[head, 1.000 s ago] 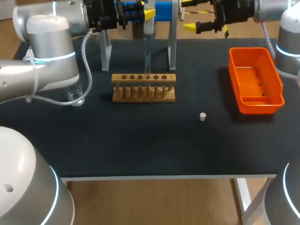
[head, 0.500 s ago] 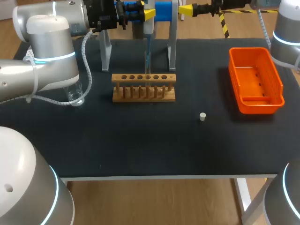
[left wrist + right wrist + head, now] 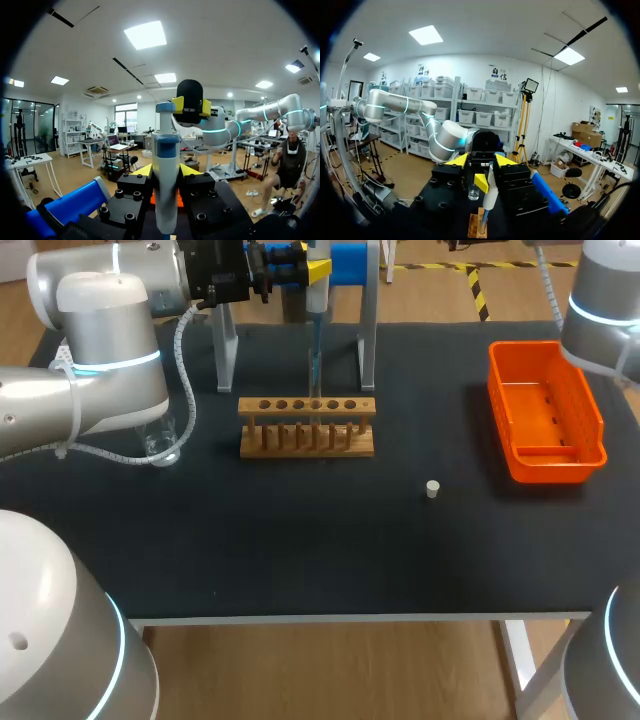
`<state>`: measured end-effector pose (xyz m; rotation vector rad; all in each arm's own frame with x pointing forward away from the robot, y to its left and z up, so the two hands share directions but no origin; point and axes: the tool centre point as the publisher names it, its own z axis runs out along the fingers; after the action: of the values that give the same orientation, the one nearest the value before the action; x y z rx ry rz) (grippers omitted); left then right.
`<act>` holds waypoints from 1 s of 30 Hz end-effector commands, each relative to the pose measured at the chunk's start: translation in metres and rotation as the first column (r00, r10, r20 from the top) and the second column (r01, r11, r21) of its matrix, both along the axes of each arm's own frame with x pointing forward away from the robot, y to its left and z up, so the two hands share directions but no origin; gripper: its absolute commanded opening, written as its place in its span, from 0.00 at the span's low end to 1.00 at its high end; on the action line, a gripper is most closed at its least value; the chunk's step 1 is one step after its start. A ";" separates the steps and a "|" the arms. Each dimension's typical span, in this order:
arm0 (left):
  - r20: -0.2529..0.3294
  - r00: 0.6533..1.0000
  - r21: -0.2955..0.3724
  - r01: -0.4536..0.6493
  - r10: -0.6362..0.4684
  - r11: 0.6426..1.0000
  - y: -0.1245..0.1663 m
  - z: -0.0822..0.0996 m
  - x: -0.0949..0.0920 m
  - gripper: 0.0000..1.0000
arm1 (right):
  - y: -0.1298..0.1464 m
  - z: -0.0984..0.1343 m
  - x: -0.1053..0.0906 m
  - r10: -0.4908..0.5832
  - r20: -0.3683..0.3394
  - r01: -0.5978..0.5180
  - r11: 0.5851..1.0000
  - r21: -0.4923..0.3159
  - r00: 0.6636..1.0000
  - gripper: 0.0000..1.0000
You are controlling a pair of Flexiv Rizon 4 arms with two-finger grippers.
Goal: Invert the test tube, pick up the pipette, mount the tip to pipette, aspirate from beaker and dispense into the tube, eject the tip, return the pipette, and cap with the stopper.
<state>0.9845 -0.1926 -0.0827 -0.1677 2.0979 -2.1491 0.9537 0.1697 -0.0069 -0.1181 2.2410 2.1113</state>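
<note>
1. Holding entry: the left gripper (image 3: pixel 166 175) has both fingers clamped on the pipette (image 3: pixel 165 150). The pipette stands upright at the table's (image 3: pixel 300 550) far side, between the posts of the stand (image 3: pixel 368 335).
2. Pipette tip (image 3: pixel 316 340): points straight down at the test tube (image 3: pixel 315 375), which stands upright in the wooden rack (image 3: pixel 307 406). The tip is inside the tube's mouth.
3. Right gripper (image 3: pixel 481 161): fingers apart with nothing between them, raised beyond the table's far edge, clear of the pipette.
4. Step judged in hand: dispensing into the tube.
   - Keep the pipette vertical and the tip centred on the tube's mouth.
   - Avoid any sideways push that could rock the tube in the rack.
   - Empty the pipette fully, then lift straight up before carrying the tip towards the orange bin (image 3: pixel 503 405).
5. Remaining items:
   - The beaker (image 3: pixel 160 447) sits left of the rack, beside the left arm.
   - The stopper (image 3: pixel 432 489) lies on the table, nearer than the rack and to its right, well apart from the tube.
6. Writing: none can be read on the pipette, rack, beaker or bin.
</note>
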 end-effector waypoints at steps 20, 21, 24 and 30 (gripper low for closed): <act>0.001 1.000 -0.001 -0.002 0.002 1.000 0.000 0.000 -0.001 0.00 | 0.042 0.007 0.007 0.010 -0.063 -0.009 1.000 0.020 0.998 0.00; 0.001 1.000 -0.001 -0.002 0.002 1.000 0.000 0.000 -0.001 0.00 | 0.043 0.007 0.007 0.010 -0.067 -0.009 1.000 0.021 0.998 0.00; 0.001 1.000 -0.001 -0.002 0.002 1.000 0.000 0.000 -0.001 0.00 | 0.048 0.006 0.009 0.014 -0.079 -0.012 1.000 0.028 0.997 0.00; 0.001 1.000 -0.001 -0.002 0.002 1.000 0.000 0.000 -0.001 0.00 | 0.054 0.005 0.013 0.012 -0.092 -0.009 0.999 0.032 0.996 0.00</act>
<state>0.9845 -0.1925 -0.0827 -0.1677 2.0978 -2.1491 0.9626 0.2194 -0.0010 -0.0307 2.2590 2.1988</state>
